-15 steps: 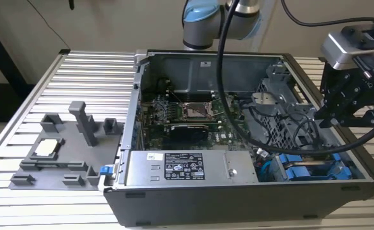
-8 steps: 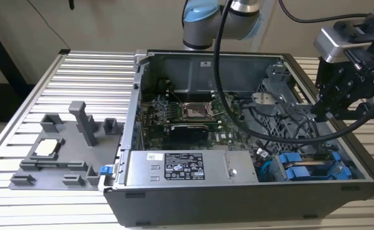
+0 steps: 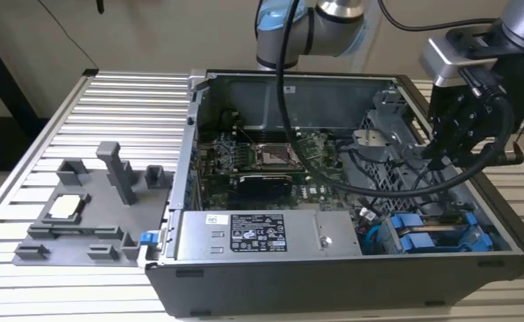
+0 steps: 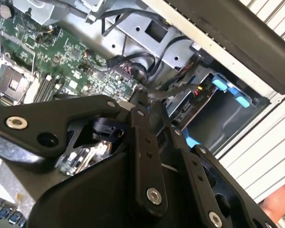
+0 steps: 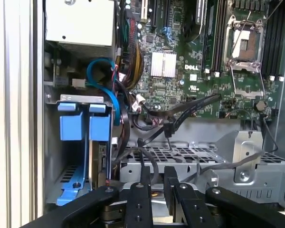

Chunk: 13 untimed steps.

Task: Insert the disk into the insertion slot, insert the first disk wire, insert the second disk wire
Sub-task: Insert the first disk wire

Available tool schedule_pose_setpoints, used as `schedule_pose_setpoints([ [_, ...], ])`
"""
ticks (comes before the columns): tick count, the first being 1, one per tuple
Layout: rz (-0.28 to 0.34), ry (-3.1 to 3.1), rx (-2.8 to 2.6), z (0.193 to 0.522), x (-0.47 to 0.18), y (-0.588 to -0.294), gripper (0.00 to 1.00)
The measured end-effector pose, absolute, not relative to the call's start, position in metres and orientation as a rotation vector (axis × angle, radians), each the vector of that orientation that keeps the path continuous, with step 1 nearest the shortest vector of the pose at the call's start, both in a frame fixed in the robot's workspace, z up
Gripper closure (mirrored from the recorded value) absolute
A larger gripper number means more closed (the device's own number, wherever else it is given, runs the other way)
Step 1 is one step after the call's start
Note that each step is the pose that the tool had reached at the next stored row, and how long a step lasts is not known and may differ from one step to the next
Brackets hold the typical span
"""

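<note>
The open computer case [image 3: 333, 282] is set on the slatted table [image 3: 127, 107]. The gripper [image 3: 443, 155] is held over the side of the case at the exterior view's right. It is slightly parted.

The insertion slot [image 3: 476, 238] is located in the near corner of the case at the exterior view's right, beside the power-supply box [image 3: 262, 235].

- **Exterior view:** A grey fixture tray [image 3: 65, 231] is shown on the table beside the case.
- **First wrist view:** Two blue tabs [image 5: 69, 126] are shown at the slot. The perforated cage [image 5: 194, 154] and black cables [image 5: 190, 107] are shown near the motherboard [image 5: 180, 85].
- **Second wrist view:** The dark interior of the slot is shown.
</note>
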State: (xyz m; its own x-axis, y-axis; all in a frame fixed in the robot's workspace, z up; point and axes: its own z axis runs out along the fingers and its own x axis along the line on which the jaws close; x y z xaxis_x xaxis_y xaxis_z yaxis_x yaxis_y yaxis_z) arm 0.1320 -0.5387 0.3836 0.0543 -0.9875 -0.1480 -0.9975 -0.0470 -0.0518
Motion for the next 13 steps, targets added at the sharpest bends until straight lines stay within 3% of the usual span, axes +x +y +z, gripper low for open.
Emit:
schedule_pose_setpoints([
  [13, 0.125, 2.05, -2.162, 0.382, 0.099, -0.538, 0.74],
])
